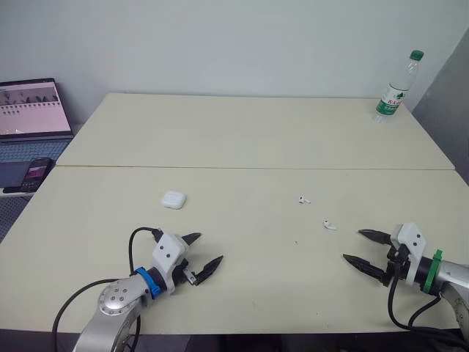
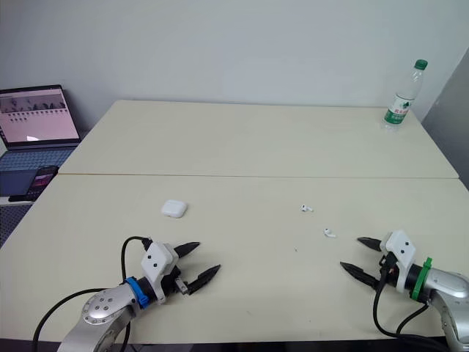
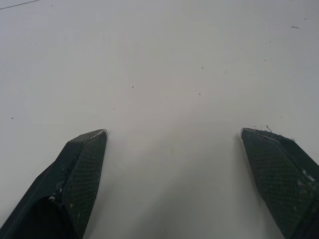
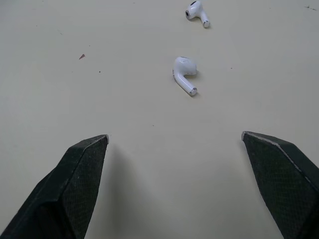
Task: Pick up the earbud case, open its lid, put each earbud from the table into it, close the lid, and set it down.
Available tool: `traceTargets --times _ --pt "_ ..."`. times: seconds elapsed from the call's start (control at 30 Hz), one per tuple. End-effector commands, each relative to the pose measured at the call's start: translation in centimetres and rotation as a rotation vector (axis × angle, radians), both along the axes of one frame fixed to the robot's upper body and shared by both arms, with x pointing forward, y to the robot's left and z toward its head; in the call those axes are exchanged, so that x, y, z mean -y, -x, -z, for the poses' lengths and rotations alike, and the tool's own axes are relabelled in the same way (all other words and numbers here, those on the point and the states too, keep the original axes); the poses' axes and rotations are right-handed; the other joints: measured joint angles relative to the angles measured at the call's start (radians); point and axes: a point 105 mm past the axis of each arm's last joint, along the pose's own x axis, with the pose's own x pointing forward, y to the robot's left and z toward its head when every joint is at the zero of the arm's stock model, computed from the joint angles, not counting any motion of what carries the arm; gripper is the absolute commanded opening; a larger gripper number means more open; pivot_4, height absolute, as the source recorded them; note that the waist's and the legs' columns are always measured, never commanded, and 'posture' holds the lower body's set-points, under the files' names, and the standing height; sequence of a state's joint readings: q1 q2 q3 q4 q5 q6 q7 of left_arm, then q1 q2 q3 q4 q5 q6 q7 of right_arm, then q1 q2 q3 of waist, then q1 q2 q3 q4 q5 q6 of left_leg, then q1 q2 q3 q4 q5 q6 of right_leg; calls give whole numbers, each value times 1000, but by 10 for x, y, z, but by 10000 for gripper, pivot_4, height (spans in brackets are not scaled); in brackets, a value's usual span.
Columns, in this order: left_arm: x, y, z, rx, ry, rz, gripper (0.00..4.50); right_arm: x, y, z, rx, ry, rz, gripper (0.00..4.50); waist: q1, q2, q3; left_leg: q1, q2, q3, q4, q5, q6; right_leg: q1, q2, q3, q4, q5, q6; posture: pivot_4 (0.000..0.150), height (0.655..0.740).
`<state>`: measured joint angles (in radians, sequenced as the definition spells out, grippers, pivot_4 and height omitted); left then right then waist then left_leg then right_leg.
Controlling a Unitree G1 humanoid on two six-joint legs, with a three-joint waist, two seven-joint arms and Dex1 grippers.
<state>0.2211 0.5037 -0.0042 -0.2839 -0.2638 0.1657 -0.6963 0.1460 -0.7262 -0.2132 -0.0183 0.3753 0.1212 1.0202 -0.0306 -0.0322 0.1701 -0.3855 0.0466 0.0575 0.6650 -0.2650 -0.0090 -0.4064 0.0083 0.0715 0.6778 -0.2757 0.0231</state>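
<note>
A small white earbud case (image 1: pixel 174 199) lies shut on the near table, left of centre. Two white earbuds lie to its right: one earbud (image 1: pixel 304 199) farther back, the other earbud (image 1: pixel 329 225) nearer the front; the right wrist view shows the near earbud (image 4: pixel 184 74) and the far earbud (image 4: pixel 197 13) ahead of the fingers. My left gripper (image 1: pixel 206 250) rests open near the front edge, in front of and slightly right of the case. My right gripper (image 1: pixel 359 247) stands open, just right of the near earbud. Both hold nothing.
A green-capped water bottle (image 1: pixel 396 88) stands at the far right corner of the back table. A laptop (image 1: pixel 29 117) and a phone (image 1: pixel 35 173) sit on a side surface at the left. A seam (image 1: pixel 256 168) divides the two tables.
</note>
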Motion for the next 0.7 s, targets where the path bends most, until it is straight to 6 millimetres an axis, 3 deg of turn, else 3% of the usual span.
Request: traceTargets --times 0.03,0.7 --pt "2 2 -8 41 2 11 45000 1 -3 -9 37 14 -14 44892 0 0 0 0 0 0 0 0 0 0 0 0 0 0 0 1500 7362" --pt "-2 -1 -6 42 12 -19 45000 1 -5 -12 60 9 -19 44892 0 0 0 0 0 0 0 0 0 0 0 0 0 0 0 1500 7362"
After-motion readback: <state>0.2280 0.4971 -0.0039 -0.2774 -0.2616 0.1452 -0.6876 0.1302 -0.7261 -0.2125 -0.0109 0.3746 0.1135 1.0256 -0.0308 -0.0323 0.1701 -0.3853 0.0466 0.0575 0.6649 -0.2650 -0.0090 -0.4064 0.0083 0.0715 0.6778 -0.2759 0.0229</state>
